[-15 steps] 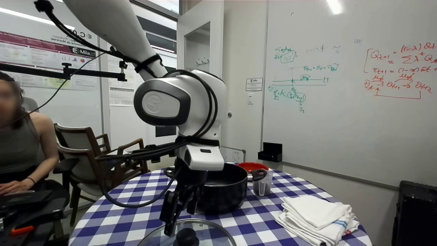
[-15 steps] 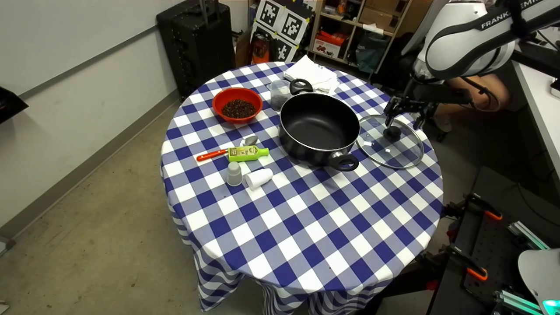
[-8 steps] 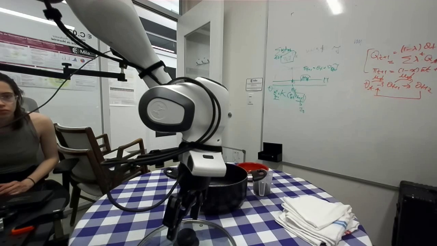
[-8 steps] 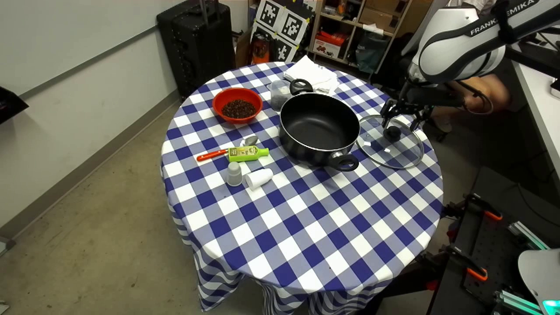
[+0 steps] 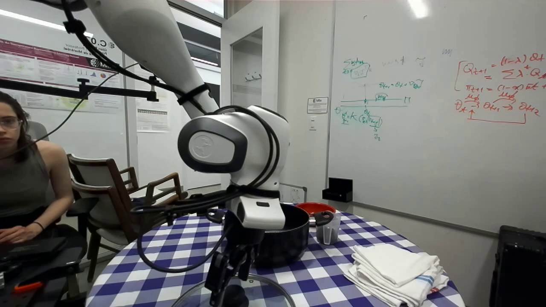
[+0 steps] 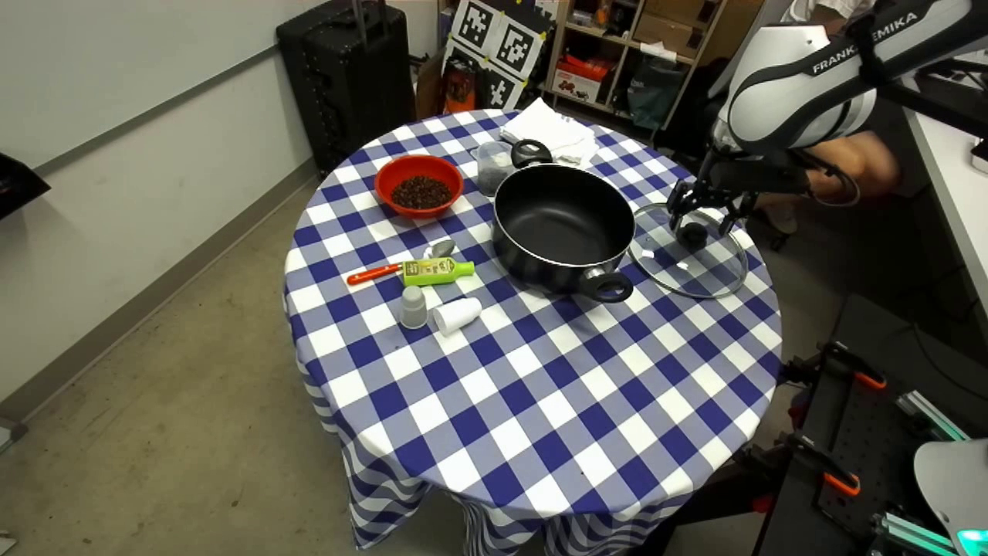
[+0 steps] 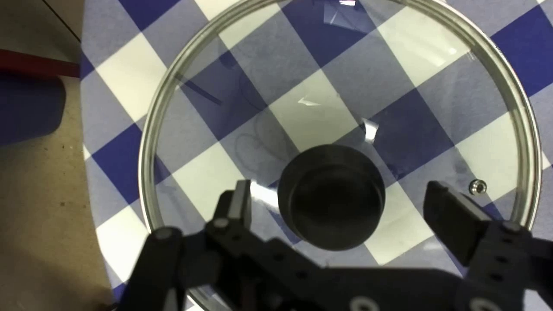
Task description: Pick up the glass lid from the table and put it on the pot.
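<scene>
Two fingers (image 7: 453,224) flank lid knob (image 7: 332,197): wrist view | pot (image 6: 563,216): both exterior views

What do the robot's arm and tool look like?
The arm is white and rounded, with a dark-ringed joint cover, black straps and thick black cables. White letters in an exterior view read FRANK and EMIKA. The tool is black, with grey bolts and two blocky fingers.

Fingers (image 5: 215,273) apart over the glass lid (image 5: 239,296), pot (image 5: 283,246) behind.
</scene>
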Tool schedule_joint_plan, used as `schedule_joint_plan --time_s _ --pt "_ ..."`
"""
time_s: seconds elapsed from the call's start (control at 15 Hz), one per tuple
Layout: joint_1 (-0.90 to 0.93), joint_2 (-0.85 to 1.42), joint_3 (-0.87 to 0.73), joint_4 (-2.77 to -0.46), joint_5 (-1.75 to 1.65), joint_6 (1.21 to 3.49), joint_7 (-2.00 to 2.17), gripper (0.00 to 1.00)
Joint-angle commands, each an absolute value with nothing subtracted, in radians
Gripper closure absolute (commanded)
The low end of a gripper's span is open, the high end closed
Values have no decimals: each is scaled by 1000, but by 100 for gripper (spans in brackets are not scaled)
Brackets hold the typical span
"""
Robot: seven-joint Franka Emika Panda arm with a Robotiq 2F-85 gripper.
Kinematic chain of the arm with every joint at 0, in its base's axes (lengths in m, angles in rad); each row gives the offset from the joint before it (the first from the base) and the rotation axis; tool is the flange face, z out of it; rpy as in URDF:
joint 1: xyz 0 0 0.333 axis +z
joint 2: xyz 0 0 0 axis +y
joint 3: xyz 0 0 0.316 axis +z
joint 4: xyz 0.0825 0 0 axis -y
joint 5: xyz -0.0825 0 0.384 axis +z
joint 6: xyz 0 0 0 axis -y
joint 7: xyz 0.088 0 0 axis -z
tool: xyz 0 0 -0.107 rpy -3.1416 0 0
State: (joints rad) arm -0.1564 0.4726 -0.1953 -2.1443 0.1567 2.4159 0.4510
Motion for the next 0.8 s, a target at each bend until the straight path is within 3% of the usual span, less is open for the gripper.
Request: schedule_joint_plan --time_s 0.0,0.13,0.2,0.33,0.73 --pt "-146 499 -201 -2116 170 2418 453 0" --pt "-146 502 -201 -2113 171 2418 452 1" --pt "-146 503 -201 -2112 172 2418 452 25" --pt "-148 504 -200 -2111 174 2418 450 29" --pt "-149 502 -201 -2111 175 2414 449 73"
